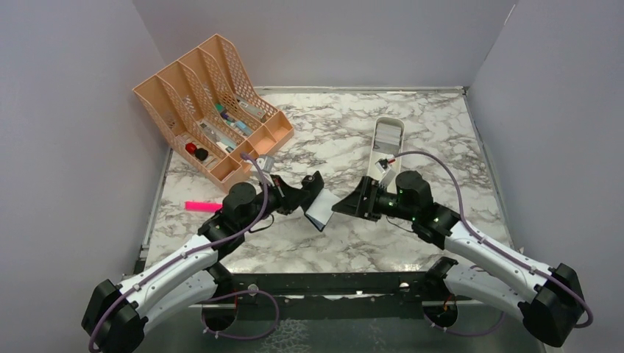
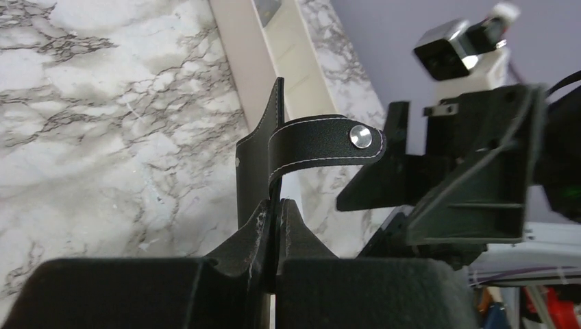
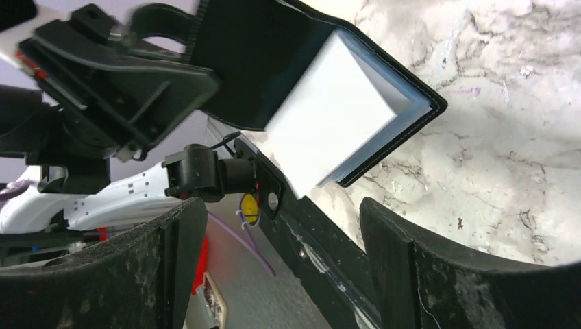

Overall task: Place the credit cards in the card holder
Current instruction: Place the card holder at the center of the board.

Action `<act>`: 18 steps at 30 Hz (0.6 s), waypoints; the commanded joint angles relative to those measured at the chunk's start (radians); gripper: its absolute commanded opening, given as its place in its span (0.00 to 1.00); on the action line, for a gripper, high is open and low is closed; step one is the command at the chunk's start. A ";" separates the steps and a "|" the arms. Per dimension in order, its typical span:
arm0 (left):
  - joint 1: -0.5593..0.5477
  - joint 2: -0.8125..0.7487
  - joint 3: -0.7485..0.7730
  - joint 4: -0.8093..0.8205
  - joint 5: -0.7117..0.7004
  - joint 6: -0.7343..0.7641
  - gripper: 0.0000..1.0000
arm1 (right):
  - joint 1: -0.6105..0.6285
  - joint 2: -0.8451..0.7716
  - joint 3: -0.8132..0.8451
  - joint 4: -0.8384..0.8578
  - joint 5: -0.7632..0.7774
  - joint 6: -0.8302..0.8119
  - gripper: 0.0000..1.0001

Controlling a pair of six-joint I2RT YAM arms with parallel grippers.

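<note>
While the left claw (image 2: 277, 218) pinches the card holder (image 2: 259, 154) upright in its grip, the right claw (image 3: 274, 219) is spread, with the cards (image 3: 329, 116) just ahead of it, looking half-seated. Push them in square and keep the left braced.

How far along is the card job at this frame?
Done: a pale stack of cards already sits in the black card holder. In hand: the left gripper clamps the holder, its strap unsnapped; the right gripper is open and empty. Left: a grey item, possibly another card, lies in the white tray; then closing the holder.
</note>
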 commanded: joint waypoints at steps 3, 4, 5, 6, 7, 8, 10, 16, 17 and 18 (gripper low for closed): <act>-0.004 -0.088 -0.011 0.110 -0.063 -0.166 0.00 | 0.008 0.039 -0.072 0.250 -0.045 0.157 0.86; -0.004 -0.097 -0.016 0.114 -0.068 -0.178 0.00 | 0.008 0.046 -0.078 0.273 -0.048 0.170 0.87; -0.004 -0.105 -0.020 0.118 -0.070 -0.188 0.00 | 0.008 0.053 -0.080 0.300 -0.051 0.181 0.87; -0.004 -0.111 -0.024 0.123 -0.073 -0.199 0.00 | 0.008 0.063 -0.079 0.319 -0.056 0.191 0.87; -0.004 -0.115 -0.027 0.128 -0.074 -0.209 0.00 | 0.008 0.072 -0.079 0.340 -0.060 0.203 0.87; -0.004 -0.117 -0.029 0.134 -0.072 -0.217 0.00 | 0.007 0.081 -0.079 0.357 -0.062 0.215 0.88; -0.003 -0.117 -0.029 0.141 -0.069 -0.230 0.00 | 0.009 0.096 -0.079 0.392 -0.063 0.238 0.88; -0.004 -0.103 -0.026 0.160 -0.056 -0.247 0.00 | 0.009 0.136 -0.070 0.456 -0.074 0.278 0.88; -0.004 -0.103 -0.026 0.162 -0.056 -0.247 0.00 | 0.009 0.140 -0.070 0.463 -0.074 0.281 0.88; -0.003 -0.100 -0.025 0.166 -0.055 -0.246 0.00 | 0.010 0.142 -0.069 0.464 -0.072 0.287 0.88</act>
